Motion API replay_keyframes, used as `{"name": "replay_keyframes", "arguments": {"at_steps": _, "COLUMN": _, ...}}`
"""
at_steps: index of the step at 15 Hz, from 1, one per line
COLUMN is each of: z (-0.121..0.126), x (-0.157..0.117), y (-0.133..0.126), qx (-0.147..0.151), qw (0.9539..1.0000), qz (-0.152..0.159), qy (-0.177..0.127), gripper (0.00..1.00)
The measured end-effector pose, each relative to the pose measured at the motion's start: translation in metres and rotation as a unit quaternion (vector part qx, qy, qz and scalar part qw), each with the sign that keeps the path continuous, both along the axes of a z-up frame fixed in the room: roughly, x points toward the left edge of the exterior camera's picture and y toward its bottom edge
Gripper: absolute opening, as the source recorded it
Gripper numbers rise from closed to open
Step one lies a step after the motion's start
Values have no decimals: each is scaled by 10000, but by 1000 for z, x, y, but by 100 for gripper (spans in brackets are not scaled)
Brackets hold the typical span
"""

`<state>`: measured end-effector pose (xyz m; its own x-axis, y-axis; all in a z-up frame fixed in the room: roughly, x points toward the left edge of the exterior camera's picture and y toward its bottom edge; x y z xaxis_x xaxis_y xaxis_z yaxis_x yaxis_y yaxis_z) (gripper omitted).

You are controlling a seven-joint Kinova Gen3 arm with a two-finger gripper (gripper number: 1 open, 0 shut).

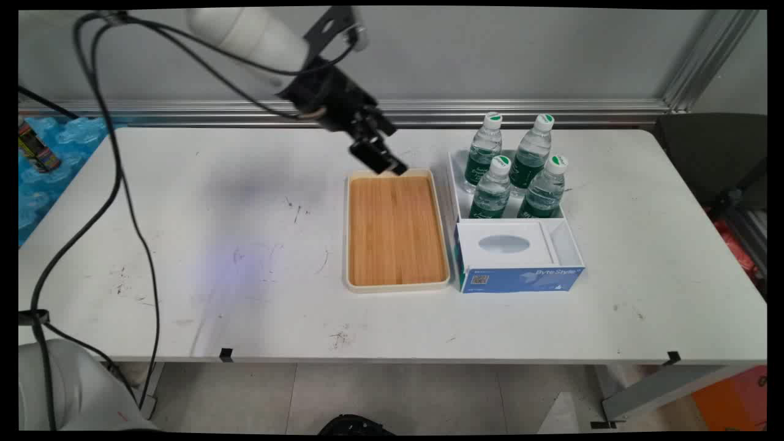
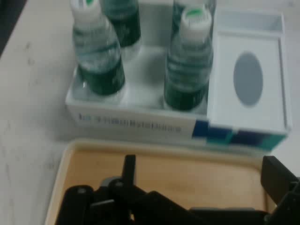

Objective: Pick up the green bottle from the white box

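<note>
Item 1. White table (image 1: 184,245), scuffed with dark marks; the left half carries nothing but those marks.

Item 2. Blue-and-white cardboard box (image 1: 520,269), near right of centre, holding a white insert (image 1: 511,244) with a grey oval opening. Just beside the tray's right edge; whether they touch cannot be told.

Item 3. Shallow rectangular tray with cream rim and wooden floor (image 1: 395,233), at the table's centre. Nothing lies in it.

Item 4. White open-topped compartment (image 1: 456,184) behind the insert, holding four clear water bottles with green labels and white caps (image 1: 490,190), upright, two by two.

Item 5. Black two-finger gripper (image 1: 383,162), tilted down to the right over the tray's far rim. The hand view shows its fingers (image 2: 129,168) spread wide apart above the wooden floor, holding nothing; the bottles stand beyond.

Item 6. Black cables (image 1: 116,184), hanging at left.

Item 7. Crumpled blue sheet (image 1: 55,153) with a can on it, far left edge.
</note>
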<state>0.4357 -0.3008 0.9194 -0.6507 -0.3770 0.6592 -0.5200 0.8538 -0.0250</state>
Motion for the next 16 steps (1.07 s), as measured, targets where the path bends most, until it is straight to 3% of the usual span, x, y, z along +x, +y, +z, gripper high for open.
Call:
{"name": "replay_keyframes", "arguments": {"at_steps": 10, "z": 2, "x": -73, "y": -33, "qx": -103, "qw": 9991, "qz": -35, "qy": 398, "gripper": 100}}
{"name": "replay_keyframes", "arguments": {"at_steps": 16, "z": -2, "x": -90, "y": -41, "qx": -128, "qw": 9988, "qz": 3, "qy": 480, "gripper": 100}}
